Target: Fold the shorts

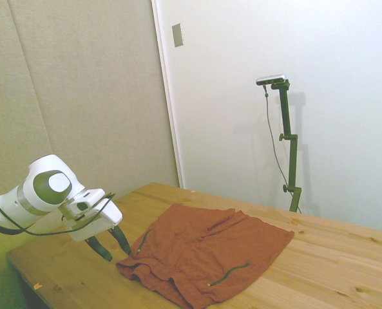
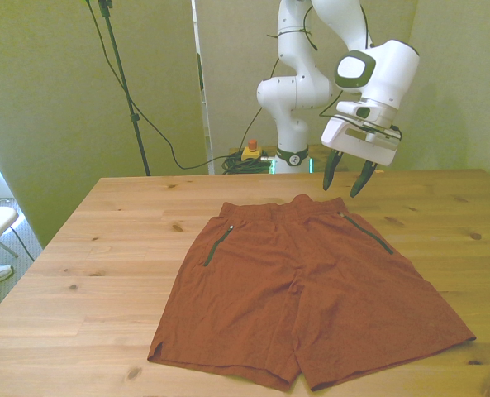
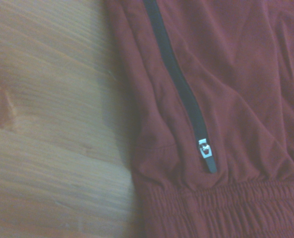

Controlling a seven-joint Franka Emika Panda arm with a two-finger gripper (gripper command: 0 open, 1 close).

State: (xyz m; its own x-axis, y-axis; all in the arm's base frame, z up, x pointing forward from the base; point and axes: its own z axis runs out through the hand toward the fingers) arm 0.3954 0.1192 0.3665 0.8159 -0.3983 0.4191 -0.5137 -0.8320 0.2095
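**Gripper tilted above the waistband corner, nothing held**

Gripper (image 2: 348, 176) spread apart, nothing between the two dark fingers (image 2: 329, 171). Tilted, hanging in the air right of centre in the upper half of the front view, just above the waistband corner of the shorts (image 2: 311, 285) on the front view's right, not touching the fabric. In the side view, gripper (image 1: 111, 243) low at lower left, fingers pointing down toward the near edge of the shorts (image 1: 207, 251), close beside the cloth.

Shorts spread flat and unfolded on the wooden table (image 2: 104, 248), filling the lower middle of the front view, waistband toward the top of the frame and both leg hems toward the bottom edge. Rust-red fabric, with a dark green pocket zipper (image 2: 218, 246) left of centre and a second zipper (image 2: 367, 233) right of centre. In the side view, somewhat rumpled along the near edge, lying at lower centre.

From the wrist view, close and soft in focus: dark zipper (image 3: 179, 87) running along the red fabric, small metal zipper pull (image 3: 204, 148) at its end, gathered elastic waistband (image 3: 221, 208) just past it, bare table wood (image 3: 52, 124) beside the cloth edge.
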